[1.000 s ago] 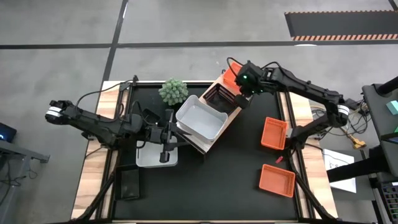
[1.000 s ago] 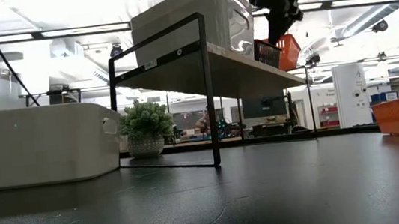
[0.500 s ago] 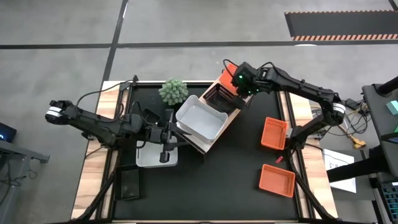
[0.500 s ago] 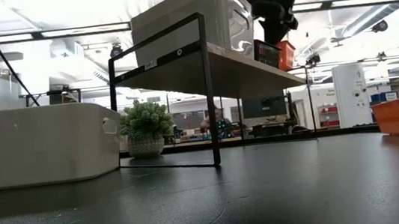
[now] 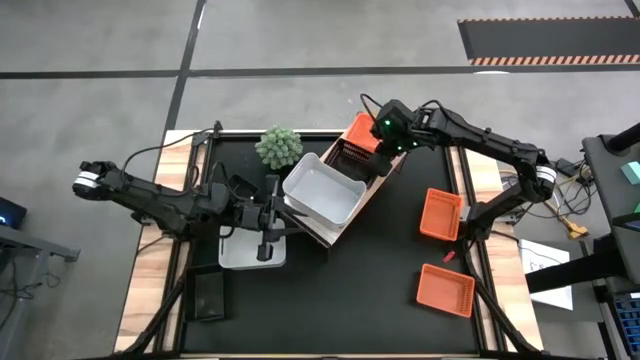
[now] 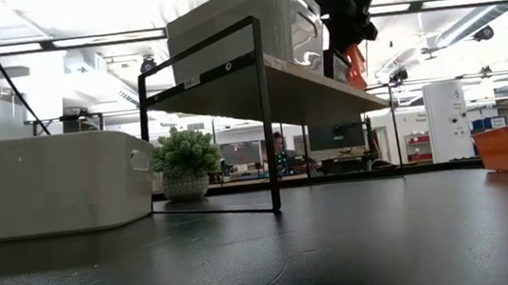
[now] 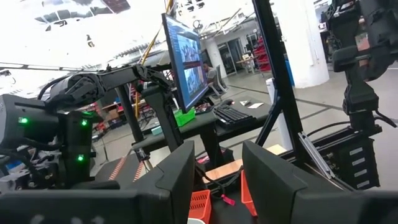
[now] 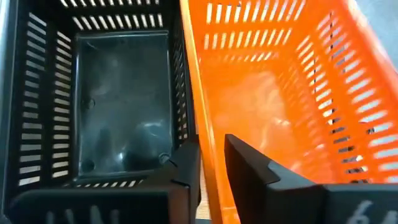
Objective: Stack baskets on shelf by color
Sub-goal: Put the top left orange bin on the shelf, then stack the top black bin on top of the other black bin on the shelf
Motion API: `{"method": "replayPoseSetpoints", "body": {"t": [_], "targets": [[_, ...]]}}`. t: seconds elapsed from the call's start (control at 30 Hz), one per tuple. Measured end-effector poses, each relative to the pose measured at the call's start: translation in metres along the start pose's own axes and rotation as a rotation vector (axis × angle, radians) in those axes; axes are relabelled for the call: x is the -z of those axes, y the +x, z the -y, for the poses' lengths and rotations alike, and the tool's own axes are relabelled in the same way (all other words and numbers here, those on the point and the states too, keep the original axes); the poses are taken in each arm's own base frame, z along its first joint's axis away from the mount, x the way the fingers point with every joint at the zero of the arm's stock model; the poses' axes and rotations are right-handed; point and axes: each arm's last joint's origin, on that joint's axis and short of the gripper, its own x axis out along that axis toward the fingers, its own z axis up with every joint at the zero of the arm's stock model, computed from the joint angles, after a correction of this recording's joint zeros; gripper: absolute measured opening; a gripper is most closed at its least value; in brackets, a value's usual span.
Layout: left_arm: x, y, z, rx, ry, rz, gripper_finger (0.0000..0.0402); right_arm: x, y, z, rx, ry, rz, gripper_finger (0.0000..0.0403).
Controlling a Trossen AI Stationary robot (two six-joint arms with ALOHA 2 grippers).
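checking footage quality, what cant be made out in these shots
- High view: the right pincer hides how the orange basket sits on the shelf.
- Low view: the black basket is mostly behind the white basket.
- Left wrist view: the left pincer faces the room; the orange baskets on the table only partly visible.

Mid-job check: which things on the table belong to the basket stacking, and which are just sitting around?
Part of the job:
shelf
white basket on shelf
black basket
orange basket at shelf end, right gripper at its wall
two orange baskets
white basket by left gripper

Lying about:
green plant
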Motion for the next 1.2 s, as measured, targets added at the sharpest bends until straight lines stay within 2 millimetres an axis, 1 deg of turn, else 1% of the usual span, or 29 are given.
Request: {"method": "replayPoseSetpoints", "body": {"t": [0.07,0.2,0.37,0.5,0.7,0.8,0.87,0.93,1.03,1.13,1.2], "targets": [[0.0,0.0,0.0,0.0,0.0,0.0,0.0121,-0.001,-0.001,0.0,0.0,0.0,0.002,0.0081],[0.0,0.0,0.0,0.0,0.0,0.0,0.0121,-0.006,-0.011,0.0,-0.001,-0.007,0.029,0.0102],[0.0,0.0,0.0,0.0,0.0,-0.001,0.0121,-0.016,-0.026,0.001,0.003,-0.047,0.09,0.0108],[0.0,0.0,0.0,-0.001,0.0,0.0,0.0121,-0.02,-0.031,0.002,0.008,-0.086,0.115,0.0083],[0.0,0.0,0.0,-0.001,0.0,0.0,0.0121,-0.022,-0.016,0.007,0.027,-0.12,0.065,0.0019],[0.0,0.0,0.0,0.0,0.0,-0.001,0.0121,-0.022,-0.01,0.007,0.029,-0.138,0.047,0.001],[0.0,0.0,0.0,0.0,0.0,-0.001,0.0121,-0.022,-0.012,0.006,0.026,-0.148,0.053,0.0009],[0.0,0.0,0.0,0.0,0.0,-0.001,0.0121,-0.02,-0.02,0.001,0.016,-0.161,0.074,0.0009],[0.001,0.0,0.0,0.0,0.0,-0.003,0.0121,-0.015,-0.039,-0.012,-0.017,-0.197,0.126,0.0009],[0.0,0.0,0.0,0.0,0.0,-0.001,0.0121,-0.006,-0.06,-0.031,-0.067,-0.228,0.18,0.0009],[0.0,0.0,0.0,0.0,-0.002,-0.001,0.0121,0.004,-0.071,-0.047,-0.112,-0.265,0.205,0.0009]]}}
